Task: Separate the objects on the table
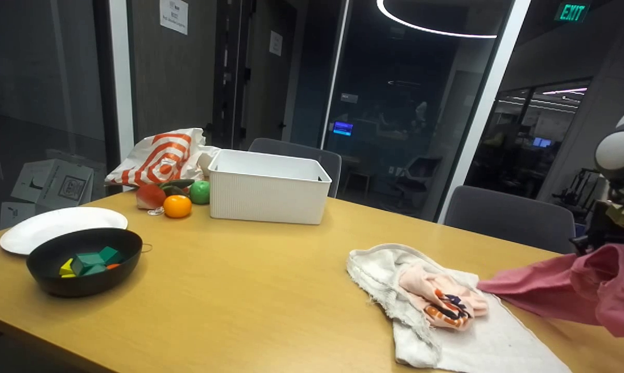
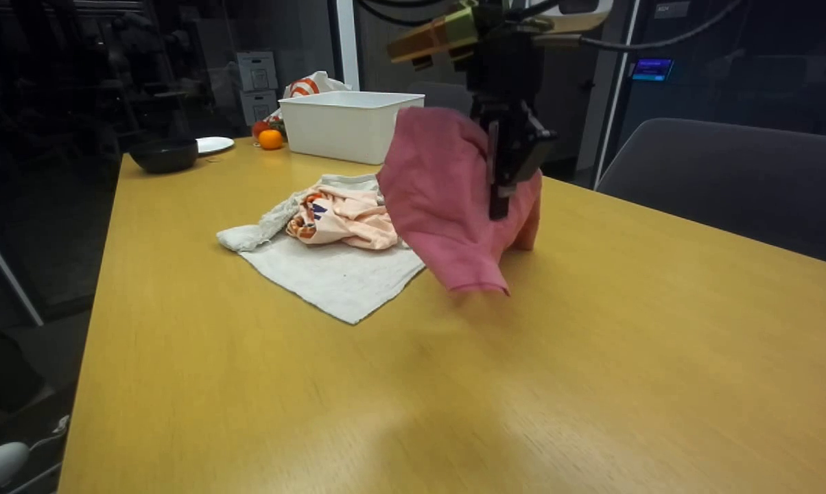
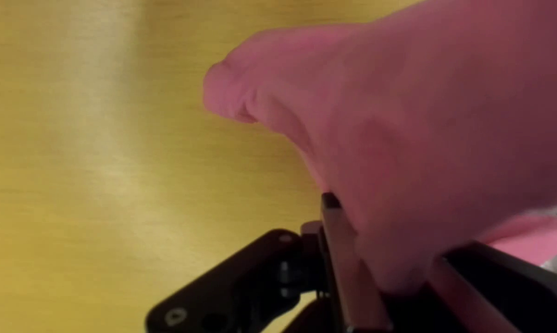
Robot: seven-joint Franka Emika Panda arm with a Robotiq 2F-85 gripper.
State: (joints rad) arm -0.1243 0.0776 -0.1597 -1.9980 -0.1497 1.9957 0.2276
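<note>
My gripper (image 2: 501,195) is shut on a pink cloth (image 2: 440,185) and holds it up, with its lower end hanging near the table. The cloth also shows at the right edge in an exterior view (image 1: 602,290). In the wrist view the cloth (image 3: 399,115) fills the gap between the fingers (image 3: 399,226). A white towel (image 1: 488,344) lies partly folded on the table, with a crumpled peach printed garment (image 2: 358,216) on top of it. A black bowl (image 1: 84,287) holds green blocks (image 1: 88,260) and yellow and orange pieces.
A white bin (image 1: 265,199) stands at the far side. An orange fruit (image 1: 177,206), a green one (image 1: 200,192) and a red one (image 1: 150,197) lie beside it, before a white-and-red bag (image 1: 161,158). A white plate (image 1: 58,220) lies behind the bowl. Chairs (image 1: 509,217) line the table.
</note>
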